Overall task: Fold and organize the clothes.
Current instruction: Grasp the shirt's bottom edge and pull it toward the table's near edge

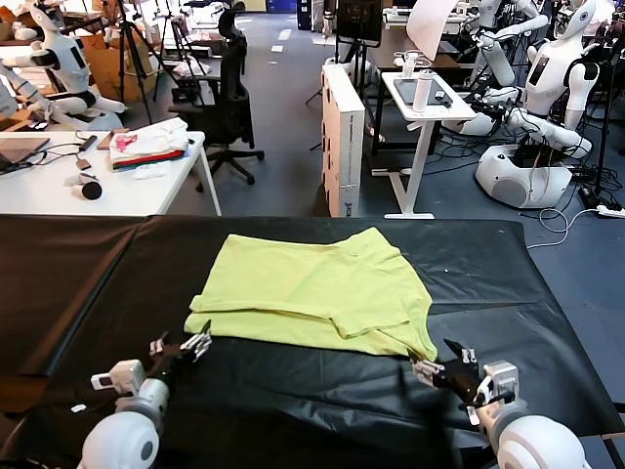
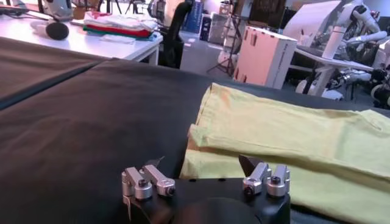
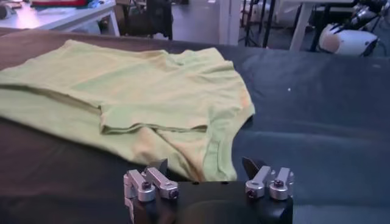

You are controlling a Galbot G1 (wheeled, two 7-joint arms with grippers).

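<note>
T-shirt (image 1: pixel 312 288) part-folded on bench (image 1: pixel 98 283). Left gripper (image 1: pixel 195 344) and right gripper (image 1: pixel 439 369) at near corners, jaws open, empty.

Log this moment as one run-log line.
T-shirt: partly folded, flat on black table | left hand: open, at near-left corner, not gripping | right hand: open, at near-right corner, not gripping

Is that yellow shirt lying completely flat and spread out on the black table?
No, the T-shirt is partly folded over itself on the black table, with an upper layer lying on a lower one.
</note>
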